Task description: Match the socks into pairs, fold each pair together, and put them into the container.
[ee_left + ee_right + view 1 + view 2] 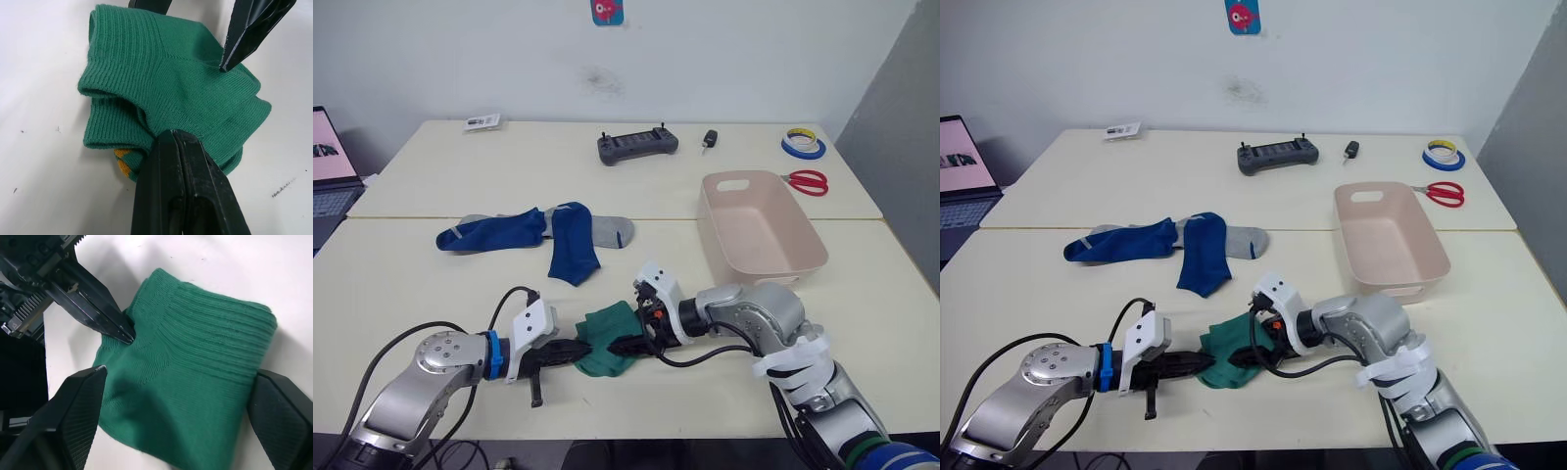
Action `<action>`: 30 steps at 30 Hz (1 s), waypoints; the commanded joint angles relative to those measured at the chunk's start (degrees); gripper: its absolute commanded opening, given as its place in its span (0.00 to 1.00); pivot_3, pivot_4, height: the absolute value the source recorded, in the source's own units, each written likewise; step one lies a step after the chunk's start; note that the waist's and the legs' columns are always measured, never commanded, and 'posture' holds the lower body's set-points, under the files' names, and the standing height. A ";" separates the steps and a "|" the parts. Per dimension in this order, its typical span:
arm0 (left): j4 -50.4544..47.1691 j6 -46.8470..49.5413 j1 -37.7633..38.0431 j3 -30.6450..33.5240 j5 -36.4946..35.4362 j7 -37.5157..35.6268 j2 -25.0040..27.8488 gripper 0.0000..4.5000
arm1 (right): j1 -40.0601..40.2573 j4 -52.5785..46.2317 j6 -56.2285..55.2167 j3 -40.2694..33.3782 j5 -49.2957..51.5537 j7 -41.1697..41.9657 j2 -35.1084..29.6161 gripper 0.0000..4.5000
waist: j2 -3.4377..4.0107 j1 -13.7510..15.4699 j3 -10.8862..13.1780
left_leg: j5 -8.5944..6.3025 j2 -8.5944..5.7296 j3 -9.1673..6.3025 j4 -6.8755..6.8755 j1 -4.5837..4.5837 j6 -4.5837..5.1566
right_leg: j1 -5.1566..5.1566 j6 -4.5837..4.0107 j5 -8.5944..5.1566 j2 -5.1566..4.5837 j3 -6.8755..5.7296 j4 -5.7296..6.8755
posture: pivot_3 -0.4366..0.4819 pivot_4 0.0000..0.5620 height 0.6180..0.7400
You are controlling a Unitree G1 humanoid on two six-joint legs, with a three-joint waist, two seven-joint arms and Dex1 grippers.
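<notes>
At nine o'clock a laptop (333, 162) is cut by the edge, and blue socks (524, 235) half cover a grey sock (612, 230).

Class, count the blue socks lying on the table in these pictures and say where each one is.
2. One blue sock lies stretched out at the left of the heap; the other blue sock lies beside it, over a grey sock. More could be hidden underneath.

No legible text, label, brand, number or sign found. Pink-and-blue sticker (607, 11) on the wall: design too small to make out. Small card (482, 122) at the far edge of the table (431, 294): print unreadable. Laptop screen (333, 145) at left: pink display, content indistinct. Black controller (637, 146): markings not discernible.
</notes>
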 commanded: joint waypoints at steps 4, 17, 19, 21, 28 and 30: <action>2.33 0.06 2.56 -1.89 2.96 0.04 0.25 0.00 | -0.88 1.52 0.76 -2.17 3.19 2.27 1.78 0.91 | 0.01 -0.19 0.00 | 0.00 0.00 0.00 -0.01 0.00 0.00 | 0.00 0.00 0.00 0.00 0.00 0.00 | 0.48 0.27 1.00; 2.85 -2.39 2.62 0.05 1.58 0.64 -1.42 0.00 | 1.00 -2.36 1.77 -4.51 4.57 0.03 3.66 0.00 | 0.02 -0.55 0.01 | 0.00 -0.01 0.00 -0.02 -0.02 0.00 | 0.00 0.00 0.00 -0.02 -0.01 0.00 | 0.48 0.27 1.00; 1.80 -0.91 2.43 2.87 -1.79 1.30 -2.88 0.00 | 1.10 -4.59 1.39 -5.18 4.59 -0.33 2.82 0.00 | 0.03 -0.55 0.02 | 0.00 -0.01 -0.01 -0.02 -0.03 0.00 | -0.01 0.00 0.00 -0.02 -0.01 0.00 | 0.48 0.27 1.00; 0.41 1.96 2.25 5.76 -5.94 0.47 -2.91 0.00 | 1.20 -7.28 0.80 -5.73 4.46 -0.53 1.24 0.00 | 0.00 -0.53 0.04 | 0.00 0.00 -0.01 -0.01 -0.06 0.00 | -0.04 0.00 0.00 -0.02 -0.01 0.00 | 0.48 0.27 1.00; -3.93 13.38 -2.49 13.72 -16.86 -2.47 2.80 0.28 | 0.08 -18.07 3.13 -15.00 8.07 -2.45 -3.13 0.00 | -0.05 -0.39 0.14 | 0.00 -0.01 -0.09 0.00 -0.17 0.00 | -0.09 0.01 0.00 -0.02 -0.10 -0.02 | 0.48 0.27 1.00; -4.44 18.00 -6.21 15.49 -21.47 -2.54 3.89 0.42 | -0.83 -20.76 4.62 -19.23 9.82 -2.99 -4.69 0.00 | -0.07 -0.28 0.19 | 0.00 -0.01 -0.09 0.00 -0.18 0.00 | -0.09 0.01 0.00 -0.02 -0.10 -0.03 | 0.48 0.27 1.00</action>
